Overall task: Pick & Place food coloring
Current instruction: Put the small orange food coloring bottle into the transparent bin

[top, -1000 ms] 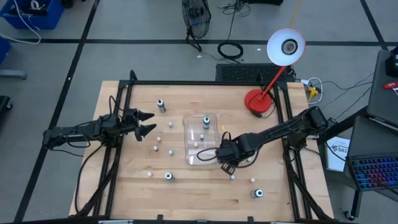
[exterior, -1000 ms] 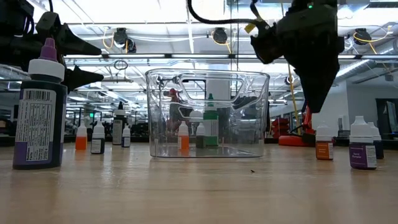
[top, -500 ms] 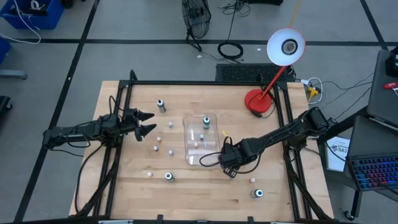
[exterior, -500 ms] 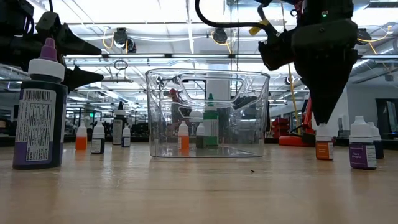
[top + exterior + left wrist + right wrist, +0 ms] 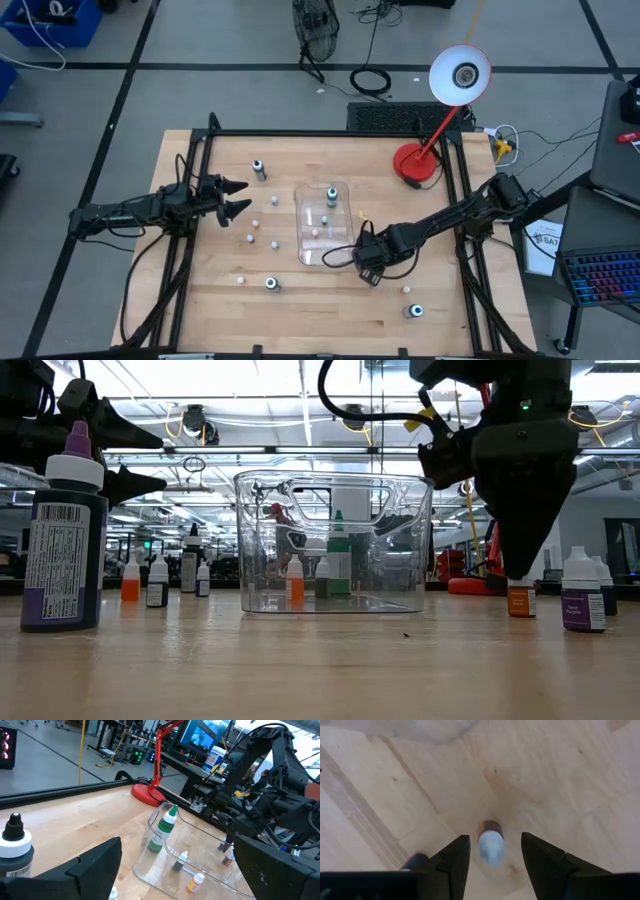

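**benchfan:** So the right gripper [image 5: 491, 865] is hovering straight over one tiny orange-bodied, white-capped food coloring bottle [image 5: 490, 842], which is standing upright on the pale wooden table [image 5: 300, 290] just beside the near corner of the clear rectangular plastic tray [image 5: 322, 236]. The fingers are sitting parted with the cap showing between them, not touching anything, so it's holding nothing.

**armnerd:** Agreed. I'm guessing that bottle is super light and stiff, smooth plastic, and top-heavy enough to tip from a nudge. I'd be taking it around the body just under the cap, squeezing evenly from both sides so it isn't squirting out sideways.

**benchfan:** What about the left gripper [image 5: 238, 197]?

**armnerd:** It's waiting over the left side of the table, well apart from the tray, with its fingers spread wide and empty.

**benchfan:** The other bottles are scattered around the table, and a few are already standing inside the tray, including a taller green-capped bottle [image 5: 163, 830].

**armnerd:** Here's the hard part: in the overhead view the gripper is hiding the target bottle completely. In the table-level view the orange bottle [image 5: 519, 599] is peeking out below the fingertips, but I can't tell how far above it they are. Labels are too small to read.
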Robot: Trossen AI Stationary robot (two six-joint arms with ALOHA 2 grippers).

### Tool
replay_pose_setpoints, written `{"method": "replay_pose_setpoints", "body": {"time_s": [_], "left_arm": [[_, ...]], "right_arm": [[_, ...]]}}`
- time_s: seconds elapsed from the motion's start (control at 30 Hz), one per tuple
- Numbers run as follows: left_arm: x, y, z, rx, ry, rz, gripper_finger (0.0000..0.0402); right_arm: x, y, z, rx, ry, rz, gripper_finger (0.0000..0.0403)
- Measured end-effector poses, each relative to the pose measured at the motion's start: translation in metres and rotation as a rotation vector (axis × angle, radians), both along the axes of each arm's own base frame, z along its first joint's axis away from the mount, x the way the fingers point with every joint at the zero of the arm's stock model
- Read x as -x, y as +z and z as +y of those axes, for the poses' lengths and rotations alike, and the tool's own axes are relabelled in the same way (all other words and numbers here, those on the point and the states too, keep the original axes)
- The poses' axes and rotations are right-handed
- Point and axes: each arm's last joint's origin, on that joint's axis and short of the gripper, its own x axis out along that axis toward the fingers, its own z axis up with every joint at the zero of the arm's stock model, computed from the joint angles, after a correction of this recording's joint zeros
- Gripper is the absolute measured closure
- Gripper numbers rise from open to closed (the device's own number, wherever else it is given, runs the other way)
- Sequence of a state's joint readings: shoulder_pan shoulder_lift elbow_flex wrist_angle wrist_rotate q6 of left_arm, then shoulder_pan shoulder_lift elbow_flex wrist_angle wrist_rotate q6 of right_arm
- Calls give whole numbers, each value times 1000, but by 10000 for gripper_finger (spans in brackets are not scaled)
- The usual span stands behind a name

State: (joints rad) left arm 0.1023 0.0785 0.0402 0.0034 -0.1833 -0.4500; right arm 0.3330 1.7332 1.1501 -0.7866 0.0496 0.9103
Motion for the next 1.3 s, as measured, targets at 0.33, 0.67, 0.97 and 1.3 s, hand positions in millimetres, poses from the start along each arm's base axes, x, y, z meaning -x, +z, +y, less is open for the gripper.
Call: {"method": "replay_pose_setpoints", "body": {"time_s": [0.33, 0.67, 0.97, 1.3], "left_arm": [[0, 0, 0, 0, 0, 0, 23], [0, 0, 0, 0, 0, 0, 23], [0, 0, 0, 0, 0, 0, 23], [0, 0, 0, 0, 0, 0, 23]], "right_arm": [[-1, -1, -2, -5, 0, -10, 247], [-1, -1, -1, -28, -3, -2, 248], [-1, -1, -1, -27, -16, -1, 248], [0, -2, -2, -24, -24, 12, 285]]}}
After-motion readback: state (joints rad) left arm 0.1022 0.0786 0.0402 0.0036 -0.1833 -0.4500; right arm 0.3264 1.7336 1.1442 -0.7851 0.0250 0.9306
